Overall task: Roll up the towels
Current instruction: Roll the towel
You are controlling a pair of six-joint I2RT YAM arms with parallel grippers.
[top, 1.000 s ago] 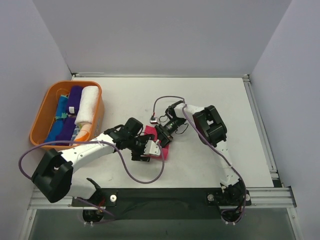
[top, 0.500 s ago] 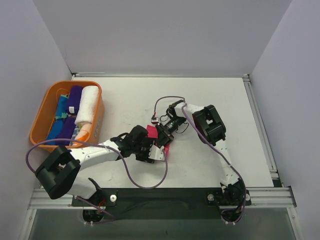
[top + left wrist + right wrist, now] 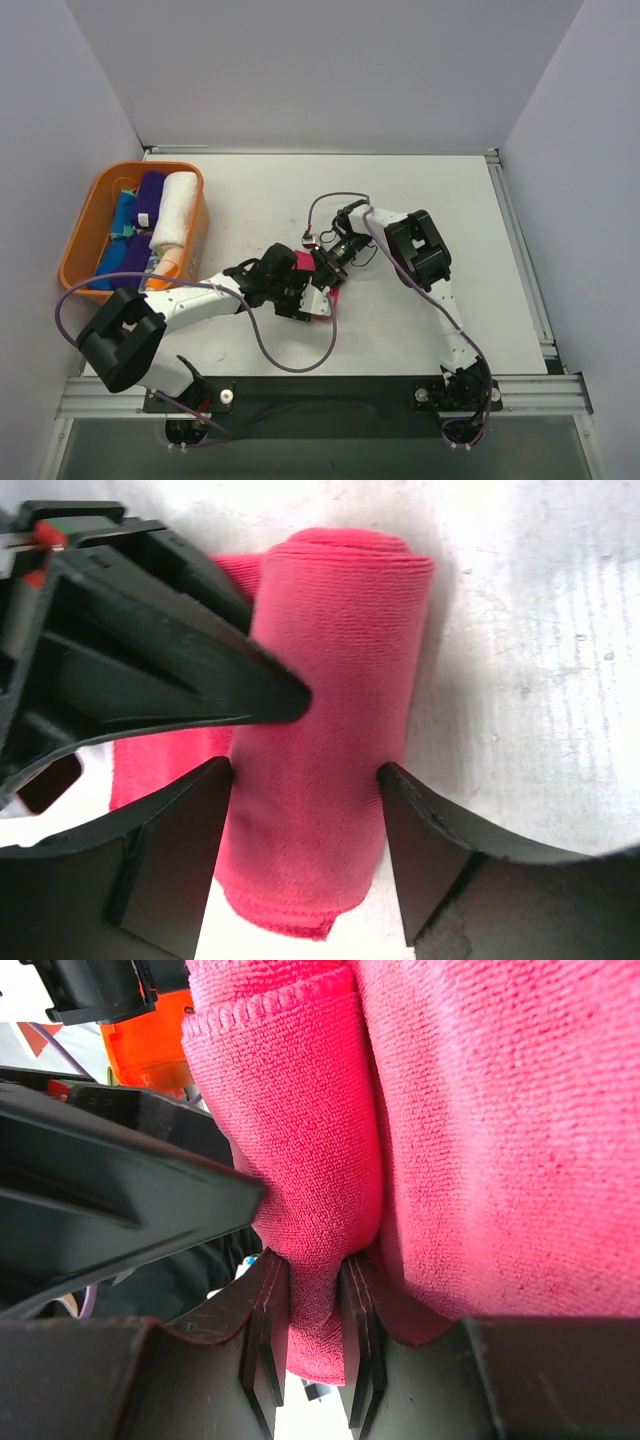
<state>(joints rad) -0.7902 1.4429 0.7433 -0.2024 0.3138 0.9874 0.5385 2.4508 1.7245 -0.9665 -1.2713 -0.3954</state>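
Inside left pincer [image 3: 305, 780]: pink towel [image 3: 330, 660]; right pincer [image 3: 312, 1300] pinches fold.

From my station, the overhead view shows a matt white table top [image 3: 420, 190] boxed in on three sides by plain, pale grey-lilac panels: a back wall [image 3: 320, 70], a left wall [image 3: 50, 110] and a right wall [image 3: 590, 150]. A silver aluminium rail [image 3: 520, 250] runs along the table's right edge. A second rail [image 3: 330, 385] crosses the near edge beside a dark strip [image 3: 330, 395], and below it is a dull grey-green surface I can't identify. The light is soft and even, leaving faint shadows, and up close the table shows fine streaks and specks.
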